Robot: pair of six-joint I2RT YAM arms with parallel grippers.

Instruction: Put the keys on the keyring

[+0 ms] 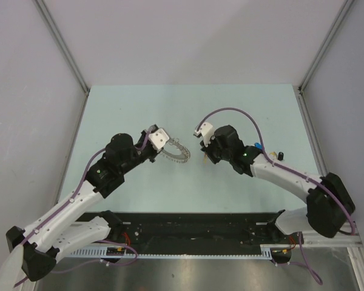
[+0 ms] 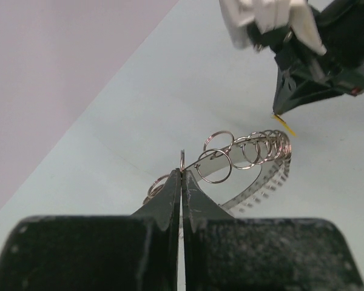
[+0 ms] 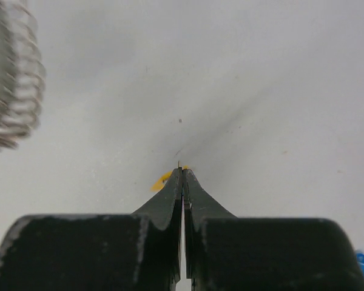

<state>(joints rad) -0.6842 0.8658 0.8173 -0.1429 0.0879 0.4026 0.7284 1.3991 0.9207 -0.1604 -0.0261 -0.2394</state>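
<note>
The keyring point(image 2: 255, 151) is hanging over the middle of the tabletop point(image 1: 188, 109), with the left gripper point(image 2: 182, 176) pinching it tight by one small loop. Just beside it, the right gripper point(image 3: 182, 173) is clamping the yellow key point(image 3: 162, 180). I'd be lining the key's hole up slowly with the ring's free end. The blue key point(image 1: 255, 146) and black key point(image 1: 279, 156) are lying near the right edge. No readable writing is showing.

A robotics lab cell: grey panels point(image 1: 188, 36), aluminium posts point(image 1: 64, 45), pale-green table point(image 1: 188, 109), bolted robot arms point(image 1: 79, 202) point(image 1: 285, 174).
</note>
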